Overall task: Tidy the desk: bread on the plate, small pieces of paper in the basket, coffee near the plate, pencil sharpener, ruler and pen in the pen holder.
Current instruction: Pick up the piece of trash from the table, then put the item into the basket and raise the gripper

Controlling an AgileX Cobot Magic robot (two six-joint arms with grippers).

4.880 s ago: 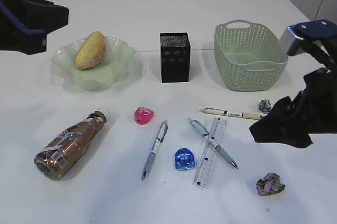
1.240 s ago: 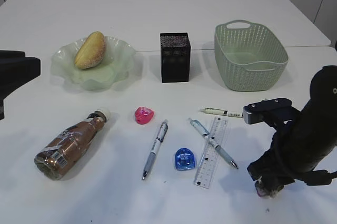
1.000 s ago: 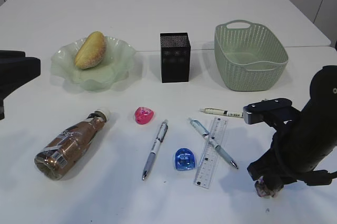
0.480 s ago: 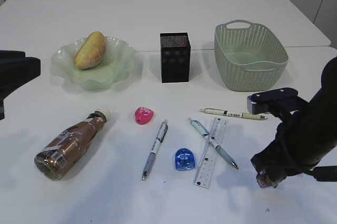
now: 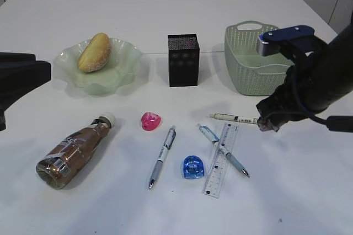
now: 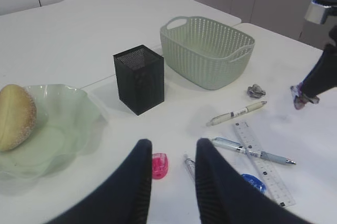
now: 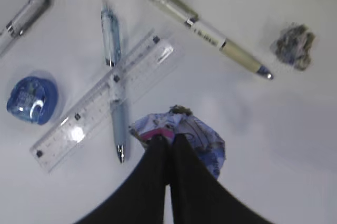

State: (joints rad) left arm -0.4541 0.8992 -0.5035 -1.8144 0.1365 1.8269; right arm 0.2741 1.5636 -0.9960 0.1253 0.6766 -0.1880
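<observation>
Crumpled paper (image 7: 181,132), pink and blue, is pinched between the closed jaws of the right gripper (image 7: 169,139). Since half a second earlier it has been carried up off the desk (image 5: 165,213) toward the basket (image 5: 248,58). A second grey wad (image 7: 294,45) lies beyond the jaws. The left gripper (image 6: 171,153) is held partly open, empty.

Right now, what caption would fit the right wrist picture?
Right gripper pinches a crumpled paper ball above the ruler and pens.
</observation>
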